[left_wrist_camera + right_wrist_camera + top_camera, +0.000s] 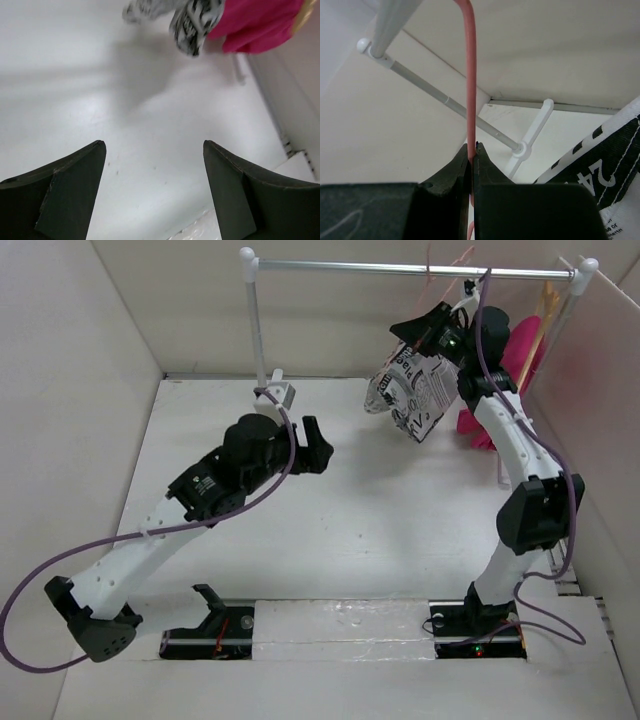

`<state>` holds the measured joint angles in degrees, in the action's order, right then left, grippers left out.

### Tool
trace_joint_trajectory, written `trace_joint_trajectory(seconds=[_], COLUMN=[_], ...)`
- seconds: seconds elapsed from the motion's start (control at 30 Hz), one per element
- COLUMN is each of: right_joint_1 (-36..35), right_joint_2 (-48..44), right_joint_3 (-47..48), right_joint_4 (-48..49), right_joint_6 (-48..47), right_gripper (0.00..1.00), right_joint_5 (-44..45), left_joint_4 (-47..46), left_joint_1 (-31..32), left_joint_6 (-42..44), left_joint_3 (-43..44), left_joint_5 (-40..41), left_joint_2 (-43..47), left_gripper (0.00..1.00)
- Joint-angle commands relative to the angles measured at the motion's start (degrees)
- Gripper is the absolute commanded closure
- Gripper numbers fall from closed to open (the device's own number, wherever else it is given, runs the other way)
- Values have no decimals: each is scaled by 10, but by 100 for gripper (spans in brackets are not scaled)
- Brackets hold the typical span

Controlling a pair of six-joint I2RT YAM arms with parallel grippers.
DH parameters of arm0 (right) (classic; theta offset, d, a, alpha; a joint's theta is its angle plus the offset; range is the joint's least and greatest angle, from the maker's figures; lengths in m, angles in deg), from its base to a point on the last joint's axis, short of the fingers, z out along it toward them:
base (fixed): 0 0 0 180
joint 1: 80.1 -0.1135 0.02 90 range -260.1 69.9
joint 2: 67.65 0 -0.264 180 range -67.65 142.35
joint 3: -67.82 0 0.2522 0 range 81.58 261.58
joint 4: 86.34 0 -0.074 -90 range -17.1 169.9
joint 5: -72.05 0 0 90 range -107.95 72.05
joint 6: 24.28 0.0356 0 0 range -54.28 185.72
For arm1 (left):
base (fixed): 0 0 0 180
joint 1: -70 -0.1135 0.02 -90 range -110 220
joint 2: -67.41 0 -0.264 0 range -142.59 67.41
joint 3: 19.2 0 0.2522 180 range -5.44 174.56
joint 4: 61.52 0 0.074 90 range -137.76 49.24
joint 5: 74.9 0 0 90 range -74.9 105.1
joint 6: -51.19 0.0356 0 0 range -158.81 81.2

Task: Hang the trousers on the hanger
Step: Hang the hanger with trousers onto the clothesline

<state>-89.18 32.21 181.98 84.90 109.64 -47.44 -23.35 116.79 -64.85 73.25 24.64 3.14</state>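
Note:
The newsprint trousers [412, 392] hang folded below the rail at the back right, under my right gripper [425, 325]. Their hem shows in the left wrist view [192, 22] and an edge in the right wrist view [607, 165]. The thin salmon-pink hanger [470, 75] runs up to the rail; its hook [432, 268] sits at the rail. My right gripper [472, 148] is shut on the hanger's wire. My left gripper [318, 445] is open and empty above the table's middle, well left of the trousers; its fingers [70, 185] are wide apart.
A white clothes rail [400, 268] on two posts spans the back. A magenta-pink garment [505, 370] on a pale wooden hanger [545, 310] hangs at the rail's right end, close behind my right arm. White walls enclose the table [330, 530].

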Motion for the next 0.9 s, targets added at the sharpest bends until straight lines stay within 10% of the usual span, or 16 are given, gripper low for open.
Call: trace_joint_trajectory(seconds=[0.0, 0.37, 0.4, 0.43, 0.6, 0.67, 0.7, 0.87], right_joint_1=[15, 43, 43, 43, 63, 70, 78, 121], right_joint_2=[17, -26, -32, -47, -69, -71, -77, -136], right_joint_3=[65, -97, -104, -119, -98, -55, -47, -53], right_joint_4=[75, 115, 107, 94, 2, -94, -113, -136], right_joint_6=[20, 9, 2, -16, -106, -171, -190, -256], right_gripper=[100, 98, 86, 80, 38, 43, 0, 0], right_joint_5=[-34, -33, -35, -33, -55, -60, -59, -63], left_joint_4=[-34, -19, -16, -19, -13, -5, -2, 10], left_joint_1=[-1, -1, -1, -1, -1, -1, -1, -1], left_joint_6=[-36, -72, -79, -77, -57, -39, -36, -19], left_joint_3=[-65, -135, -133, -127, -89, -56, -44, 46], left_joint_5=[-9, 27, 34, 41, 58, 61, 61, 86], left_joint_2=[28, 56, 53, 46, 8, -16, -22, -49], left_gripper=[25, 28, 30, 2, 1, 1, 1, 1])
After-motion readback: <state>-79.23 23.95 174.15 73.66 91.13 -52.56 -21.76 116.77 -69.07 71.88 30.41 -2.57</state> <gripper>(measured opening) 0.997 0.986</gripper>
